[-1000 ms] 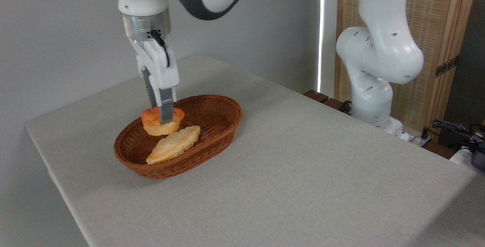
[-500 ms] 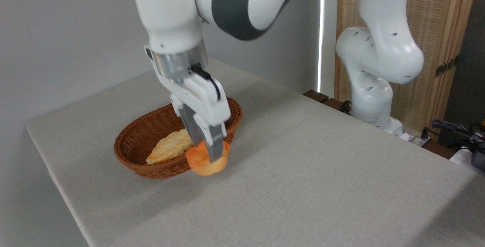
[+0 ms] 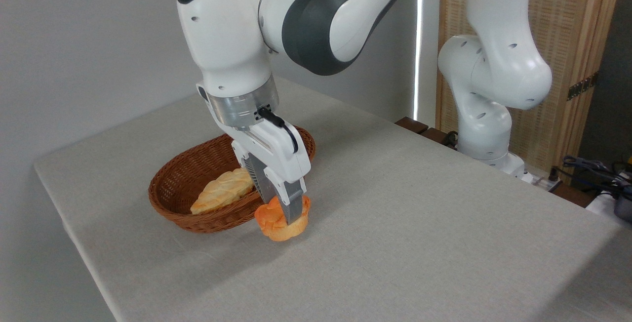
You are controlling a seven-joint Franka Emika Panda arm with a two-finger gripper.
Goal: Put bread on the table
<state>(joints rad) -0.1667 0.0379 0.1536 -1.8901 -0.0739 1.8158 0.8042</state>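
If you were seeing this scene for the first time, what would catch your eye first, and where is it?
First, the gripper, shut on the orange-brown bread, a little above the table surface just outside the near right rim of the brown wicker basket. Next, a pale, leaf-shaped pastry lying inside the basket. Whether the bread touches the cloth cannot be told.

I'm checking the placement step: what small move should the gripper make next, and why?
Probably open and let go. The gripper is shut on the bread, which sits outside the basket, at or just above the table.
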